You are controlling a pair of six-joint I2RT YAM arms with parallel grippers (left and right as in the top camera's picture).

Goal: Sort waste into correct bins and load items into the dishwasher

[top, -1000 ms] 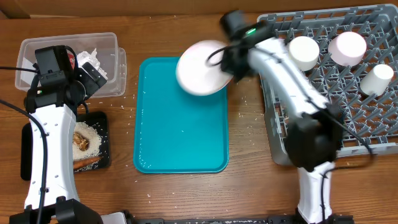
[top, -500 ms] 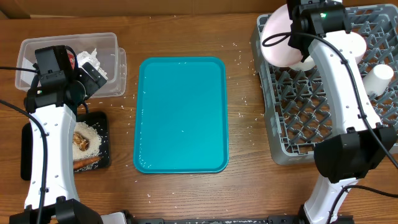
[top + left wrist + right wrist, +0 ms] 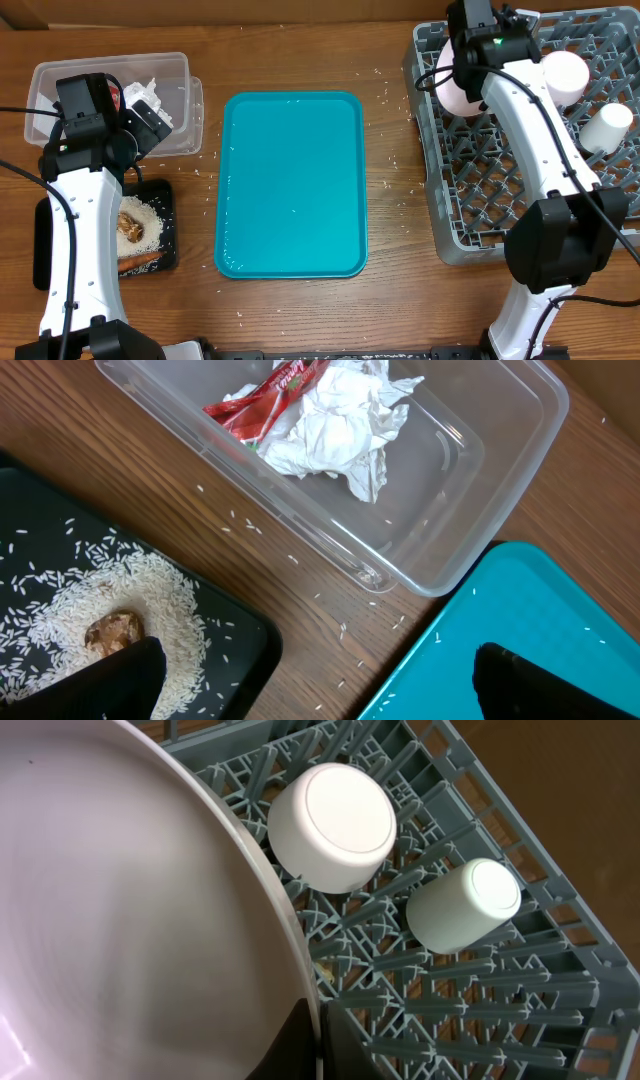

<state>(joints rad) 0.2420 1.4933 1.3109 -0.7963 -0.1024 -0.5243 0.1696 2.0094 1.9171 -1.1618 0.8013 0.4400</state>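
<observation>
- Right gripper (image 3: pixel 318 1040): jaws closed on the rim of the white plate (image 3: pixel 120 900), which stands tilted on edge over the far left corner of the grey rack (image 3: pixel 500 190).
- White bowl (image 3: pixel 335 810): upside down in the rack, just right of the plate.
- Small white cup (image 3: pixel 462 905): upside down, further right and nearer.
- Left gripper (image 3: pixel 315 685): jaws spread wide, holding nothing, above the near edge of the clear tub.
- Black tray, near left: holds loose rice (image 3: pixel 150 595), a brown chunk (image 3: pixel 112 630) and an orange piece (image 3: pixel 140 260).
- Clear tub (image 3: pixel 440 560), far left: holds the crumpled napkin (image 3: pixel 340 430) and the red wrapper (image 3: pixel 265 400), which touch each other.
</observation>
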